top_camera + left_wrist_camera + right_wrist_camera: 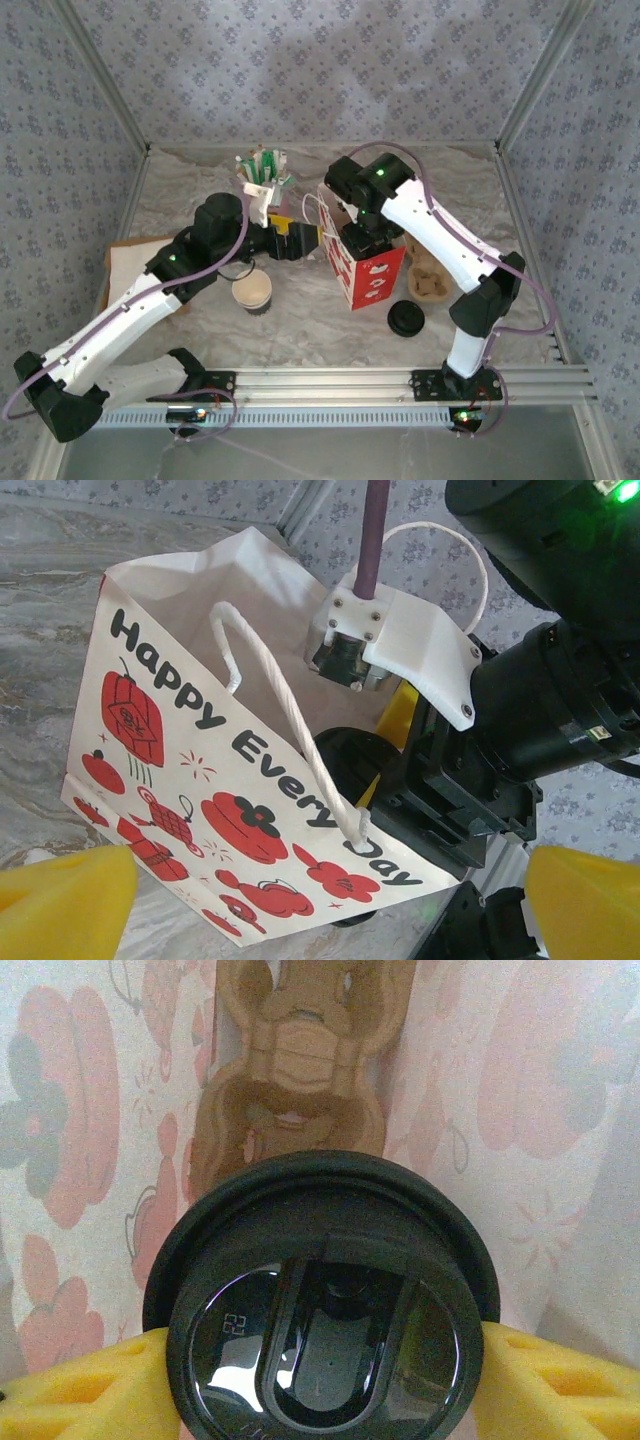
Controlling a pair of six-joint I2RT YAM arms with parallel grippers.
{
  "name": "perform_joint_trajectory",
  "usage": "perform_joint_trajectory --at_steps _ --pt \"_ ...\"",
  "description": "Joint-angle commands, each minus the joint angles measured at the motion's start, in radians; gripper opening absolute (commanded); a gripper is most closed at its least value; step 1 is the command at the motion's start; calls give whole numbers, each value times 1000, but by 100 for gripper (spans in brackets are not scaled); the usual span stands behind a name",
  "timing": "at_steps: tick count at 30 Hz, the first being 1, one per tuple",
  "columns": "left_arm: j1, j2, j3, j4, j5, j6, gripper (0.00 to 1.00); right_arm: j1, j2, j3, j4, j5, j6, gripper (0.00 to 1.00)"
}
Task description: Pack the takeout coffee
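Left of centre, the lidless takeout coffee (252, 292) is set on the table (320, 335) and could be knocked by the adjacent left arm (150, 300). The left gripper (296, 240) is spread wide, empty. In the bag (372, 277), a lidded cup (320, 1300) is clamped by the right gripper (320, 1390).
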Motion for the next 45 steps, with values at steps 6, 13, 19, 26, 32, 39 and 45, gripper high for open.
perform_joint_trajectory --at_steps 6,13,19,26,32,39,45 --pt "-5 -52 -39 7 -33 7 99 -6 22 -19 2 -2 -4 69" --pt "-6 -39 -45 12 -30 8 99 -22 24 -58 44 -22 -4 69" --pt "-5 -7 -39 27 -9 5 99 -37 24 -88 76 -41 -7 68" --pt "-10 17 -41 48 7 4 100 -39 20 -94 88 -41 -1 68" --pt "-16 15 -44 44 6 5 99 -36 15 -107 102 -46 2 68" --pt "-26 3 -50 27 -12 10 100 -34 8 -123 114 -49 3 68" --pt "-28 7 -52 30 -16 11 99 -34 1 -142 123 -52 2 68"
